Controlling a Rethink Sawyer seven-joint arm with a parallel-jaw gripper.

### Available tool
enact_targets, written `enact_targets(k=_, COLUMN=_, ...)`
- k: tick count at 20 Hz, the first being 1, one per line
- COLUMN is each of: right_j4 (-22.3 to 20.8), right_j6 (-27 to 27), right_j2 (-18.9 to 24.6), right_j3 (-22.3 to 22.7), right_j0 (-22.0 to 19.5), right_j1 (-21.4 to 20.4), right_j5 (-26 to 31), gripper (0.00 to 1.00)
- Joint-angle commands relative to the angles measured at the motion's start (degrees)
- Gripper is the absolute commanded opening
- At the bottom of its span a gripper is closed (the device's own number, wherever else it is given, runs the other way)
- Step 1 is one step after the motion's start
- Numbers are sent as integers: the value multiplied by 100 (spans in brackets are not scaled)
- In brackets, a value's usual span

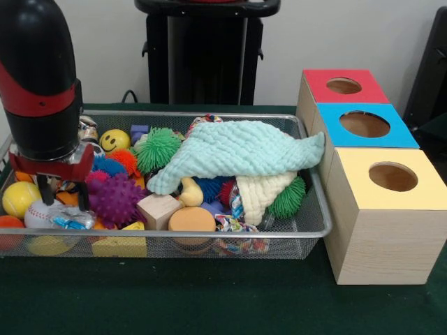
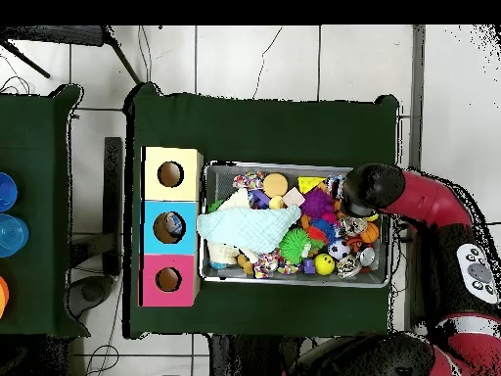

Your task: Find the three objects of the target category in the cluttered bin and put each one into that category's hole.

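Observation:
The bin (image 1: 209, 234), a silver wire-mesh basket, is full of toys; it also shows in the overhead view (image 2: 294, 280). A mint cloth (image 1: 237, 150) lies over its middle and right part. My gripper (image 1: 64, 199) is down in the bin's left end, open. Its fingertips stand just above a white baseball (image 1: 40, 215) and a small clear and blue item (image 1: 70, 220), beside a purple spiky ball (image 1: 115, 197). Three wooden boxes with holes stand right of the bin: red top (image 1: 344, 85), blue top (image 1: 364, 124), yellow top (image 1: 392, 176). In the overhead view the arm (image 2: 367, 186) hides the gripper.
Also in the bin are a green spiky ball (image 1: 157, 148), a yellow smiley ball (image 1: 114, 140), a yellow ball (image 1: 19, 199), a wooden cube (image 1: 158, 209), an orange disc (image 1: 191, 220), a yellow wedge (image 1: 120, 244) and a rope toy (image 1: 234, 241). The robot's pedestal (image 1: 206, 56) stands behind.

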Motion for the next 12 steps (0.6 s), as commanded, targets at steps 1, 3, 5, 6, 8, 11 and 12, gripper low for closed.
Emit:
enact_targets(k=1, right_j4=-124, right_j6=-359, right_j2=372, right_j3=-600, right_j0=60, right_j1=219, right_j5=28, gripper=100)
enact_targets(k=3, right_j4=-121, right_j6=-402, right_j2=380, right_j3=-649, right_j0=72, right_j1=205, right_j5=75, gripper=100)
enact_targets(k=5, right_j4=-140, right_j6=-402, right_j2=378, right_j3=-752, right_j0=98, right_j1=254, right_j5=93, gripper=100)
enact_targets(k=6, right_j4=-153, right_j6=-397, right_j2=388, right_j3=-822, right_j0=108, right_j1=302, right_j5=71, gripper=100)
enact_targets(k=8, right_j4=-173, right_j6=-373, right_j2=398, right_j3=-951, right_j0=129, right_j1=391, right_j5=34, gripper=100)
enact_targets(k=11, right_j4=-161, right_j6=-387, right_j2=405, right_j3=-1063, right_j0=148, right_j1=435, right_j5=111, gripper=100)
enact_targets(k=12, right_j4=-163, right_j6=-395, right_j2=413, right_j3=-1069, right_j0=146, right_j1=439, right_j5=106, gripper=100)
